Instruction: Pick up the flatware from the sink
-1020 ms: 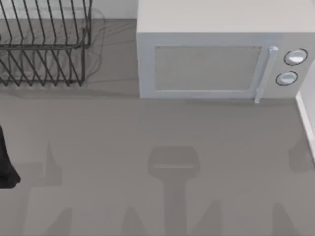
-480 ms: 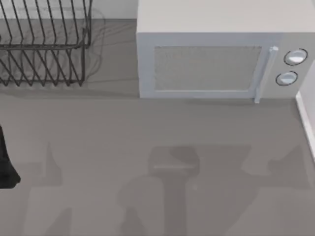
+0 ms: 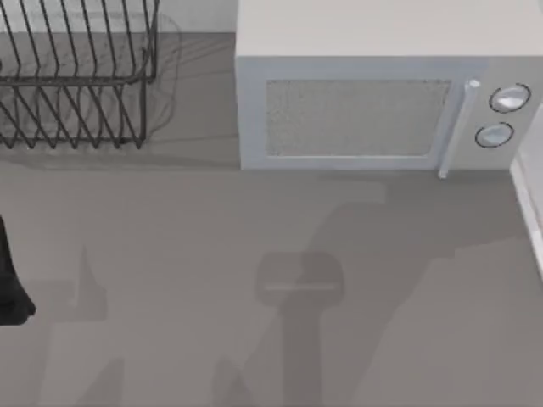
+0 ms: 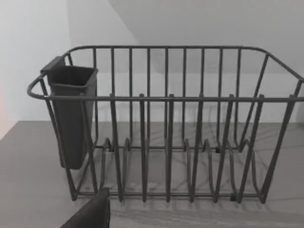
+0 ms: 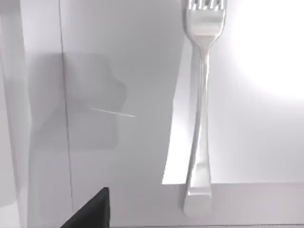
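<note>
The flatware (image 5: 199, 118) is a shiny silver fork in the right wrist view. It lies flat on the pale sink surface (image 5: 256, 142), with its tines away from the camera and its handle end toward it. A dark part of my right gripper (image 5: 90, 211) shows at the picture's edge, off to the side of the fork's handle end and apart from it. A dark part of my left gripper (image 4: 92, 213) shows in the left wrist view, in front of the black wire rack (image 4: 166, 133). My left arm (image 3: 10, 280) is a dark shape at the top view's left edge.
The wire rack (image 3: 76, 76) stands at the counter's back left, with a dark cup (image 4: 71, 114) hung on one end. A white microwave (image 3: 373, 93) with two round knobs fills the back right. A pale raised edge (image 3: 530, 208) runs along the counter's right side.
A broad shadow has spread over the right half of the counter and moved up toward the microwave. The left arm's dark shape has stayed put.
</note>
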Action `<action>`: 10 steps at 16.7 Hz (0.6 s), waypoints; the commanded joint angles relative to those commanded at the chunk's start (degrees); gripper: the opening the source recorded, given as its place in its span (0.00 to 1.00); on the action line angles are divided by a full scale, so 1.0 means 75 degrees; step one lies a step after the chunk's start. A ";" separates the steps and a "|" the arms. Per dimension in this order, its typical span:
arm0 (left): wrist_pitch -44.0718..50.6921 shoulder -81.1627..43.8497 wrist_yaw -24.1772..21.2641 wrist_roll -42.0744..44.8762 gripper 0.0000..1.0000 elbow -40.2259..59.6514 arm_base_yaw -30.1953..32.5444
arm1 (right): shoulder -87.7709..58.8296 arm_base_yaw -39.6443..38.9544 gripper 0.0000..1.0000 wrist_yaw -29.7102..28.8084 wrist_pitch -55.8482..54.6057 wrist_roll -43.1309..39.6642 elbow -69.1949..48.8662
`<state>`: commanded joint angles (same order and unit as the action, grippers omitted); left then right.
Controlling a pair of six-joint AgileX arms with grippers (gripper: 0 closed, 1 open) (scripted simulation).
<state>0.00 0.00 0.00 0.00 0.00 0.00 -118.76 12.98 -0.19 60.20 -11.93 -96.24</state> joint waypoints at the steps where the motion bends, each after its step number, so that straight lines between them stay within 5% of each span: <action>1: 0.0000 0.0000 0.0000 0.0000 1.00 0.0000 0.0000 | -0.0434 0.0047 1.00 -0.0001 0.0217 -0.0043 -0.0344; 10: 0.0000 0.0000 0.0000 0.0000 1.00 0.0000 0.0000 | -0.1346 0.0107 1.00 -0.0003 0.0684 -0.0132 -0.1066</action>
<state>0.00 0.00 0.00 0.00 0.00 0.00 -128.86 13.79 -0.21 65.33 -12.92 -104.24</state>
